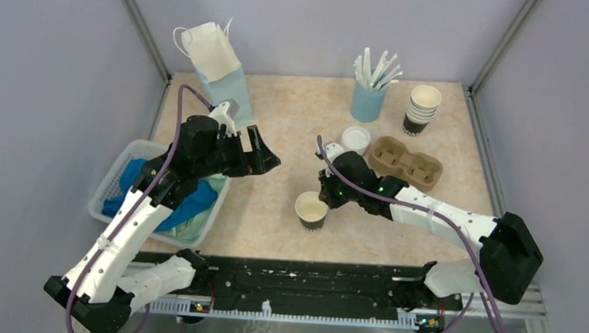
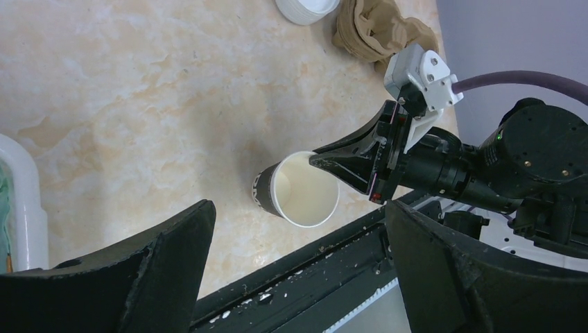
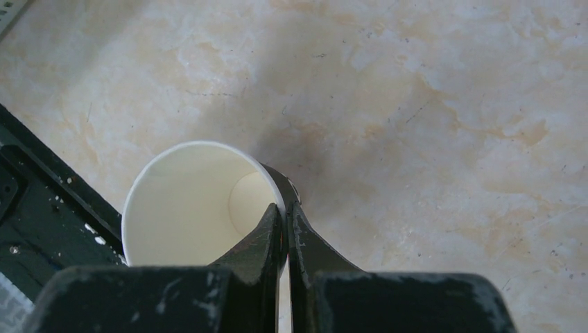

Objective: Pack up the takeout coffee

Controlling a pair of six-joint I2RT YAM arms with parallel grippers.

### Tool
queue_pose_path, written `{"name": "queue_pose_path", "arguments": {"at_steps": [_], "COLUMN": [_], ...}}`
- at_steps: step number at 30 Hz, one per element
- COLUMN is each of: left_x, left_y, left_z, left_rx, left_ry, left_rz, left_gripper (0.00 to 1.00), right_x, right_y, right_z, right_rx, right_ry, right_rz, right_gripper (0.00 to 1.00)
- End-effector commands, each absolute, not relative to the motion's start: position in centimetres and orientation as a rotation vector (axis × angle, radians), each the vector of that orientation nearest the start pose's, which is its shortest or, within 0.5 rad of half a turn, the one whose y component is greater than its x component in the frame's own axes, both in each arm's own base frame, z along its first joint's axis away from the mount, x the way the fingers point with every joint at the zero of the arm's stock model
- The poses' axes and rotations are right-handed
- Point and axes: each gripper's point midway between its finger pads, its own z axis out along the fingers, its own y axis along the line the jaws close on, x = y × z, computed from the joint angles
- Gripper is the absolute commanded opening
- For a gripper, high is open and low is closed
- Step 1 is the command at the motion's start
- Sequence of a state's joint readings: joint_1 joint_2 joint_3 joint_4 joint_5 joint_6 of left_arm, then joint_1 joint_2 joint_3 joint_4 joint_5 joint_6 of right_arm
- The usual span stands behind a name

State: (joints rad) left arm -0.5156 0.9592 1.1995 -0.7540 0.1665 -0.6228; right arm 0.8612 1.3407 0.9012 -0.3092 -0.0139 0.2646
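Note:
A single lidless paper cup (image 1: pixel 311 211) with a dark body and cream inside stands upright near the table's front middle. No cup with a dome lid is in view. My right gripper (image 1: pixel 322 201) is shut on this cup's rim, one finger inside and one outside, as the right wrist view shows for the gripper (image 3: pixel 285 208) and the cup (image 3: pixel 194 201). My left gripper (image 1: pixel 265 155) is open and empty, hovering left of the cup. In the left wrist view the cup (image 2: pixel 298 191) sits beyond its spread fingers (image 2: pixel 173 236). A stack of white lids (image 1: pixel 355 139) lies behind.
A brown cardboard cup carrier (image 1: pixel 406 162) lies right of the lids. A stack of lidless cups (image 1: pixel 422 109) and a blue holder with white sticks (image 1: pixel 369 101) stand at the back. A light blue paper bag (image 1: pixel 220 65) stands back left. A basket (image 1: pixel 113 182) with blue cloths sits left.

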Motion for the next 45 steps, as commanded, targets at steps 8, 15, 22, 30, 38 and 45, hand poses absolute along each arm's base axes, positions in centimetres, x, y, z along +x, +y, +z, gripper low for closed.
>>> {"name": "queue_pose_path", "arguments": {"at_steps": [8, 15, 22, 30, 38, 45], "left_x": [22.6, 22.9, 23.0, 23.3, 24.9, 26.7], "left_y": [-18.9, -19.2, -19.9, -20.8, -21.9, -23.0], "left_z": [30.4, 29.6, 28.1, 25.5, 23.2, 22.1], "left_rx": [0.022, 0.064, 0.097, 0.108, 0.195, 0.253], "left_ry": [2.179, 2.208, 2.262, 2.318, 2.369, 2.398], "left_rz": [-0.832, -0.821, -0.826, -0.857, -0.825, -0.802], "left_gripper": [0.98, 0.98, 0.98, 0.98, 0.98, 0.98], "right_x": [23.5, 24.0, 27.1, 32.9, 40.2, 46.6], "right_y": [28.6, 27.6, 24.2, 18.6, 16.4, 15.4], "right_z": [14.9, 17.1, 18.8, 17.7, 15.9, 14.3], "right_rx": [-0.669, -0.606, -0.468, -0.165, 0.044, 0.081], "right_ry": [2.146, 2.129, 2.197, 2.364, 2.412, 2.428], "right_rz": [0.539, 0.493, 0.334, 0.089, -0.024, -0.087], "right_gripper": [0.06, 0.23, 0.30, 0.42, 0.41, 0.37]}}
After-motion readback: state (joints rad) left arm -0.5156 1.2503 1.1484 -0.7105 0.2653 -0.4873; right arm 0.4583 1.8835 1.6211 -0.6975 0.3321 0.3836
